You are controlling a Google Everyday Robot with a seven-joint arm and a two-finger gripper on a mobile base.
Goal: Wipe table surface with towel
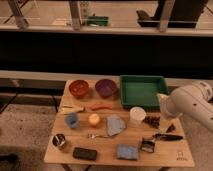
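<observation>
A crumpled blue-grey towel [115, 125] lies near the middle of the wooden table [165, 155]. My gripper [165, 119] hangs from the white arm [192, 102], which reaches in from the right. It is over the table's right side, to the right of a white cup [137, 116] and well to the right of the towel. It is not touching the towel.
At the back stand an orange bowl [79, 88], a purple bowl [105, 87] and a green tray [143, 91]. A blue cup [72, 120], a yellow ball [94, 119], a metal can [60, 141], a black box [85, 153] and a blue sponge [126, 151] crowd the front.
</observation>
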